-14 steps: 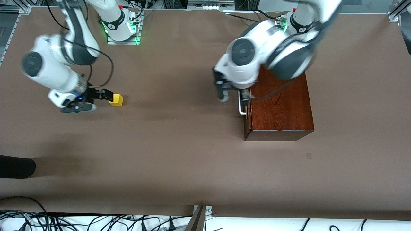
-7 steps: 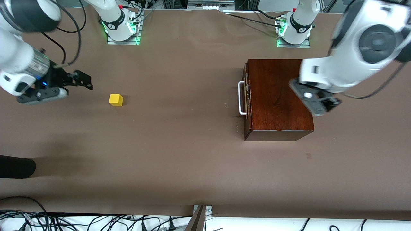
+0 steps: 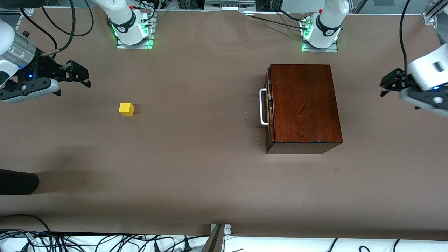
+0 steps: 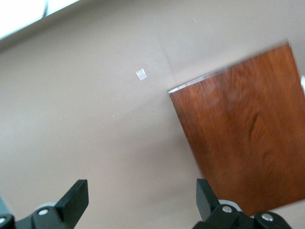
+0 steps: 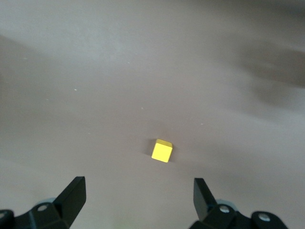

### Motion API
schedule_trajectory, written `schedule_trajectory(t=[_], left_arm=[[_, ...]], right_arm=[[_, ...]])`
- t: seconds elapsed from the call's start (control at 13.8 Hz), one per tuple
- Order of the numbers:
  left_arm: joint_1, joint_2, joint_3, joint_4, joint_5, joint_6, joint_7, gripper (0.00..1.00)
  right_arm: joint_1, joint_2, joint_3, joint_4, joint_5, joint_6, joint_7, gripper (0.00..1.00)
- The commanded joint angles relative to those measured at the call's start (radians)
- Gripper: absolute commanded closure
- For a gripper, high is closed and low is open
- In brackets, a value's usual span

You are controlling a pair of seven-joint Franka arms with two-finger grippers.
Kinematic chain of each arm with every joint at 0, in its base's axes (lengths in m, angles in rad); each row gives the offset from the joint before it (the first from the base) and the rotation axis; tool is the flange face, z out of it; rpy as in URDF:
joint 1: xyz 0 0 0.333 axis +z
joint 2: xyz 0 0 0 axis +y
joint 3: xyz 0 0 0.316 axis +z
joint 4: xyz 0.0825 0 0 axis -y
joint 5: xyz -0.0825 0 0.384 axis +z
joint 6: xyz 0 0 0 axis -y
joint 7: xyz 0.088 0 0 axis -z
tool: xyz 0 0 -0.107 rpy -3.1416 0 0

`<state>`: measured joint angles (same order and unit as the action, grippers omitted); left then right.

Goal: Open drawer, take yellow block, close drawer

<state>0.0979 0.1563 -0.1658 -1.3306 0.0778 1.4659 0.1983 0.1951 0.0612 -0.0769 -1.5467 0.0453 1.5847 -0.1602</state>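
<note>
The yellow block [image 3: 126,109] sits alone on the brown table toward the right arm's end, and it also shows in the right wrist view [image 5: 162,150]. My right gripper [image 3: 82,76] is open and empty, raised over the table beside the block, nearer the table's end; its own view [image 5: 139,188] shows the jaws wide apart. The mahogany box [image 3: 304,105] stands toward the left arm's end. Its drawer [image 3: 268,108] is shut, with the white handle [image 3: 262,106] facing the block. My left gripper [image 3: 387,84] is open and empty over the table's end beside the box [image 4: 248,143].
A dark rounded object [image 3: 17,182] lies at the table's edge near the front camera. A small tape mark [image 3: 336,170] is on the table near the box. Cables run along the front edge. The arm bases [image 3: 132,31] stand along the top.
My right gripper has drawn back from the block toward the table's end. My left gripper has left the drawer handle and swung over the box to its own end. Block and box have not moved.
</note>
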Motion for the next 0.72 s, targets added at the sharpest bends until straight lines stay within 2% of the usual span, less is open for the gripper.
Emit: schedule_trajectory(t=[0.0,0.14,0.65], left_arm=[[-0.101,-0.188,0.172,-0.252,-0.09,0.115,-0.189,0.0],[-0.113,-0.234,0.186,-0.326,-0.086,0.125,-0.276,0.0],[-0.104,-0.182,0.181,-0.294,-0.081,0.105,-0.24,0.0]], right_arm=[[0.0,0.006,0.008,0.019,-0.038,-0.017,-0.006,0.0],[0.0,0.006,0.006,0.022,-0.042,-0.014,-0.009,0.0],[-0.011,0.005,-0.02,0.062,-0.054,-0.025,-0.009,0.0]])
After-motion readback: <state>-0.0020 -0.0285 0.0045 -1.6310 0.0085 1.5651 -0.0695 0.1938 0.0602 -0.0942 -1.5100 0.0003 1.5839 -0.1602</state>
